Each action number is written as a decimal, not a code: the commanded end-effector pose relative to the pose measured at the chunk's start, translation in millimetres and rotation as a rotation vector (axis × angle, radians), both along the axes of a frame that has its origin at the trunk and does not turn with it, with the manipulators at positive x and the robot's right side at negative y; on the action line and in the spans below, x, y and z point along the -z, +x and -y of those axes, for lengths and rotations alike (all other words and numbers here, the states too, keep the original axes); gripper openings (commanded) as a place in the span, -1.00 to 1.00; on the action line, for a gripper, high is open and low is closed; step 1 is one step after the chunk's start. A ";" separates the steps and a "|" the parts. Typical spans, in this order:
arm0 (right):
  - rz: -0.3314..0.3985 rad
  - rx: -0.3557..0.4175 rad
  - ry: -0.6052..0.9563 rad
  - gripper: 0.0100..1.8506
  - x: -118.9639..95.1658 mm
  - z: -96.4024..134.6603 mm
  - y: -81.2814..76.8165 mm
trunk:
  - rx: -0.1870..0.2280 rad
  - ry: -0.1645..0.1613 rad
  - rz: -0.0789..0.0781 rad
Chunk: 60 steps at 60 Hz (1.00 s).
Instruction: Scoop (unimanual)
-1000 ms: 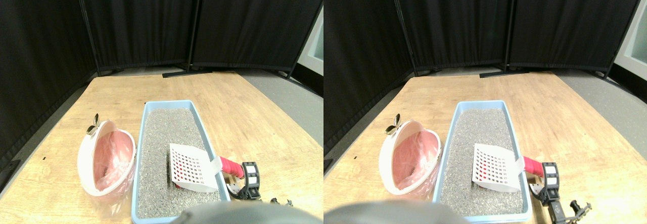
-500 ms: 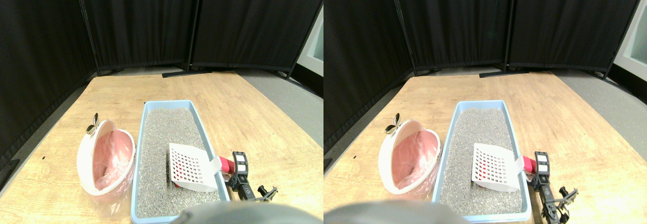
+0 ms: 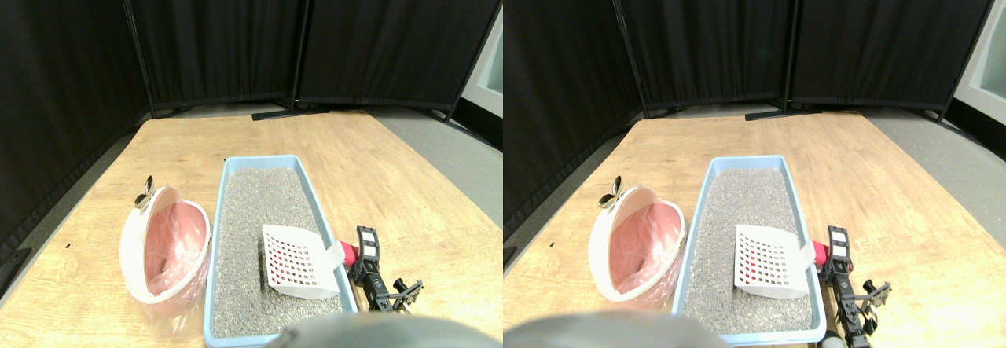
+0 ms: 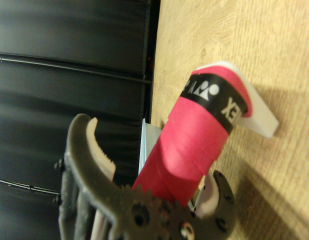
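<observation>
**Right gripper at the scoop handle beside the litter tray**

The right gripper (image 3: 363, 255) reaches in from the lower right and sits at the red-wrapped handle (image 3: 349, 252) of the one white slotted scoop (image 3: 297, 260). In the wrist view the jaws stand spread, one toothed jaw on either side of the handle (image 4: 194, 145); the handle runs through the gap between them, and they are not closed tight upon it. Whether either jaw touches the wrap cannot be told. The handle ends in a black printed band and a white tip.

The scoop's perforated blade lies on the grey litter (image 3: 255, 206) inside the single blue tray (image 3: 222, 199), near its right wall, with the handle crossing that wall and pointing outward over the worktop (image 3: 377, 167).

One white bin (image 3: 161, 246), lined with a pink bag, stands just beside the tray's left wall, tipped so that its mouth faces the tray. One small metal clip (image 3: 145, 194) sits at its far rim.

Black curtain panels (image 3: 236, 34) enclose the worktop behind.
</observation>
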State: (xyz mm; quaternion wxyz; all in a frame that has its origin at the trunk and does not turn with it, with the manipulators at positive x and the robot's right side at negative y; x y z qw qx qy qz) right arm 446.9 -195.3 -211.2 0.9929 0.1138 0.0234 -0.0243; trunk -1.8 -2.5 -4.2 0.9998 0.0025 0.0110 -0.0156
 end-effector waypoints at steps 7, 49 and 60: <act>0.023 0.005 -0.019 0.05 -4.4 0.2 7.8 | 0.005 -0.003 -0.007; 0.047 -0.042 -0.144 -0.95 -17.7 4.2 5.0 | 0.006 -0.012 -0.003; 0.106 -0.105 -0.171 -0.95 -36.8 4.5 0.4 | 0.007 -0.020 -0.004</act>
